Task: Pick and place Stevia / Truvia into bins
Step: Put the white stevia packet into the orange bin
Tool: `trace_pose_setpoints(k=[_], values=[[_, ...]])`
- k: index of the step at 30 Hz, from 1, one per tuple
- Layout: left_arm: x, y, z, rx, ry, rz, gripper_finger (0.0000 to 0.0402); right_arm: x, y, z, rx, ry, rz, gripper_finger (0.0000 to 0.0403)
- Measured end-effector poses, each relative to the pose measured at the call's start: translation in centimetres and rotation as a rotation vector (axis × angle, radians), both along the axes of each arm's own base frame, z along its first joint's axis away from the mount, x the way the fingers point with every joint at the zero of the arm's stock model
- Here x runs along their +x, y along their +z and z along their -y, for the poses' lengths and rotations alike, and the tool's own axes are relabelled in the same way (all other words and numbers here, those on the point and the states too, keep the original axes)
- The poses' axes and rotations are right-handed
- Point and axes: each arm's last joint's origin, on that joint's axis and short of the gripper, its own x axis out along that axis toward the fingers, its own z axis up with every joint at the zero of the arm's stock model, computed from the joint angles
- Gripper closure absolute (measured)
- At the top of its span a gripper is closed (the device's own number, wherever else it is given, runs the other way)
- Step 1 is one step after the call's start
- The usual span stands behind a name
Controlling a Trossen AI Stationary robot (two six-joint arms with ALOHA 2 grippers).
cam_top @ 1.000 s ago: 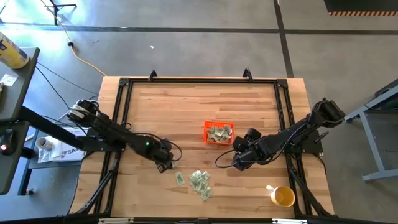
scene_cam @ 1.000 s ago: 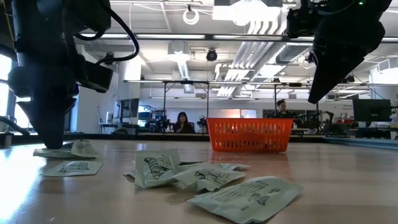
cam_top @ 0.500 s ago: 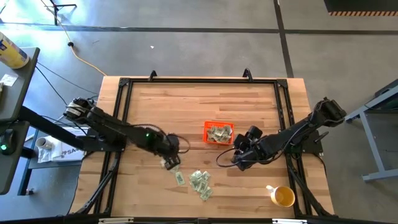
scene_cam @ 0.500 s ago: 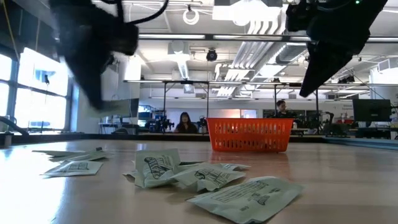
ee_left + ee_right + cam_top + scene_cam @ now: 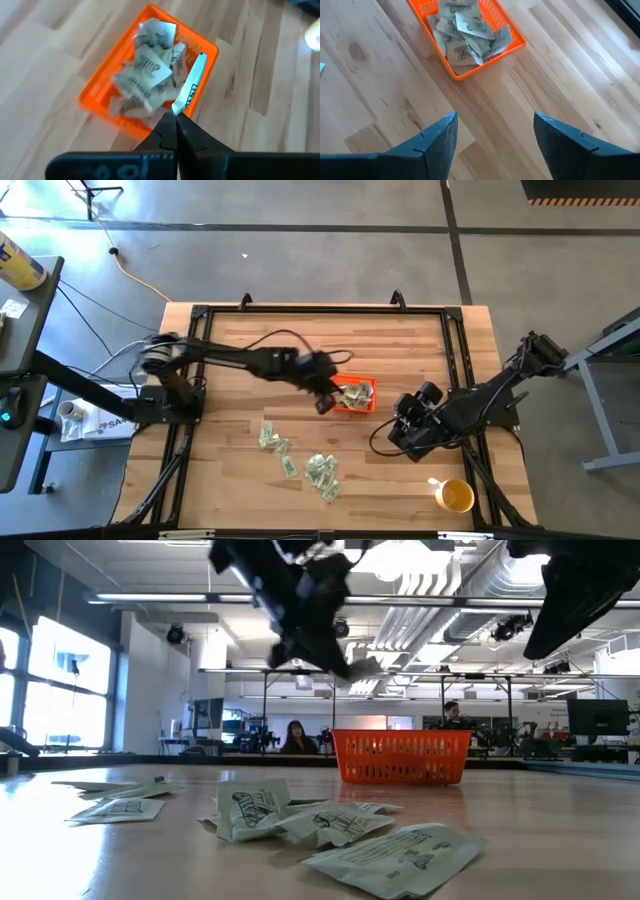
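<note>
table (image 5: 400, 340) | L gripper (image 5: 175, 114) pinching packet (image 5: 191, 90) over bin (image 5: 95, 92) | R gripper (image 5: 492, 135) apart

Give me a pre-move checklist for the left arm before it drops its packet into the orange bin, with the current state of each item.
1. Left gripper shut on a sweetener packet: ok, pinched at the fingertips.
2. Gripper over the orange bin: not ok; in the high view it sits at the bin's left edge, and the left wrist view shows the packet hanging by the rim.
3. Room in the bin: ok; binned packets lie below the rim.
4. Right gripper out of the way: ok, open and empty, off to the bin's right.
5. Loose packets remaining on the table: ok, several still to pick.
</note>
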Motion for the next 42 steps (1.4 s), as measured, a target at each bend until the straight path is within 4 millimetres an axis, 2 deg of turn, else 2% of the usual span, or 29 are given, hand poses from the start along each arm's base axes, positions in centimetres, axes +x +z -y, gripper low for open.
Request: trace_pose_setpoints(k=[3, 7, 9, 11, 15, 19, 23, 26, 30, 34, 37, 40, 42], values=[[2.8, -0.9, -0.2, 0.017, -0.048, -0.017, 0.0371, 0.1, 0.0, -0.1, 0.006, -0.003, 0.009, 0.0151], [5.2, -2.8, -0.6, 0.058, -0.038, -0.089, 0.0357, 0.2, 0.0, -0.2, 0.016, -0.003, 0.022, 0.0151], [5.3, -3.6, -0.7, 0.071, -0.033, -0.148, 0.0336, 0.2, 0.0, -0.2, 0.023, -0.002, 0.021, 0.0151], [5.5, -3.5, -0.6, 0.070, -0.030, -0.152, 0.0308, 0.2, -0.1, -0.3, 0.029, -0.001, 0.020, 0.0151], [3.9, -2.6, -0.3, 0.075, -0.015, -0.309, 0.0236, 0.4, 0.0, -0.4, 0.033, 0.025, 0.027, 0.0151], [0.9, -0.3, 1.0, 0.176, 0.008, -0.463, 0.0178, 0.9, 0.0, -0.6, 0.026, 0.088, 0.036, 0.0151], [-2.6, 2.2, 3.4, 0.179, 0.065, -0.577, 0.0159, 1.6, -0.1, -0.2, 0.029, 0.102, 0.038, 0.0151], [-5.0, 2.8, 5.0, 0.075, 0.176, -0.621, 0.0162, 2.4, -0.3, 0.3, 0.052, 0.077, 0.045, 0.0151], [-7.6, 1.0, 7.7, 0.007, 0.249, -0.675, 0.0172, 4.0, -1.2, 0.6, 0.103, 0.107, 0.022, 0.0151], [-9.6, -1.5, 10.2, -0.040, 0.204, -0.712, 0.0180, 5.4, -2.3, 0.4, 0.118, 0.208, -0.006, 0.0151], [-10.7, -3.9, 10.3, -0.123, 0.289, -0.781, 0.0181, 6.2, -3.0, 0.3, 0.145, 0.243, -0.028, 0.0151], [-10.8, -5.9, 10.2, -0.214, 0.426, -0.737, 0.0180, 6.7, -3.4, 0.5, 0.145, 0.233, -0.025, 0.0151], [-10.5, -6.5, 10.2, -0.262, 0.500, -0.673, 0.0179, 6.9, -3.5, 0.6, 0.149, 0.227, -0.014, 0.0151]])
